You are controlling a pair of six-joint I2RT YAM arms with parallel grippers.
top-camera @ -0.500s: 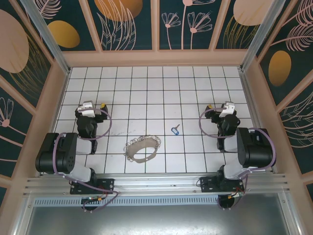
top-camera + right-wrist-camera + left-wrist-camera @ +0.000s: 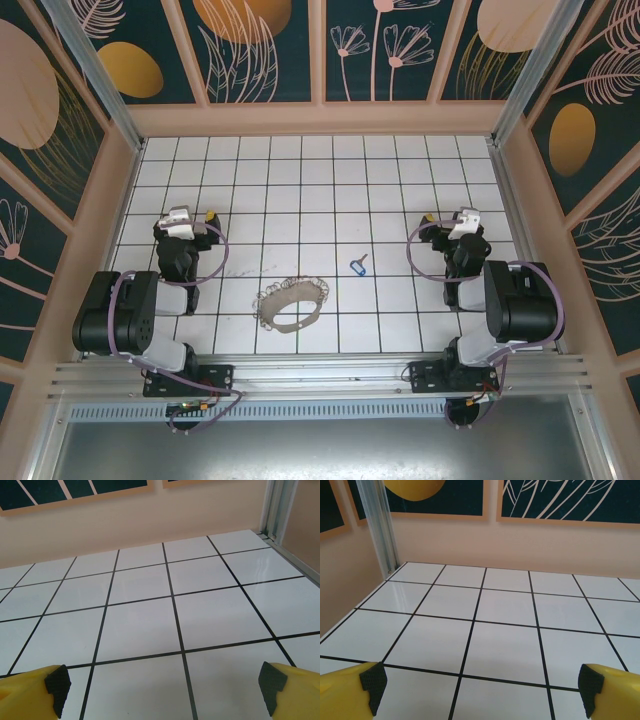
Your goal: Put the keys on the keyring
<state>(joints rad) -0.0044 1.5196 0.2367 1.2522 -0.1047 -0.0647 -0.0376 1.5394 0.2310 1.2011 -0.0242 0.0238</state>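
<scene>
Plainly, nothing is gripped: both pairs of fingers stand wide apart over bare tile.

On the white, black-gridded tile table (image 2: 300,170), my left gripper (image 2: 481,687) and right gripper (image 2: 162,685) are spread and empty. The large, thin tan-brown keyring (image 2: 292,304), fringed with small silvery pieces, lies flat to the right of the left fingers and back toward the bases. The small blue-headed key (image 2: 359,266) with its short silver blade lies apart from it, left of the right fingers. I judge the flat key may skid on the slick tile as the pads close. The limp loop may also sag when lifted, so the key's hole misses it.
</scene>
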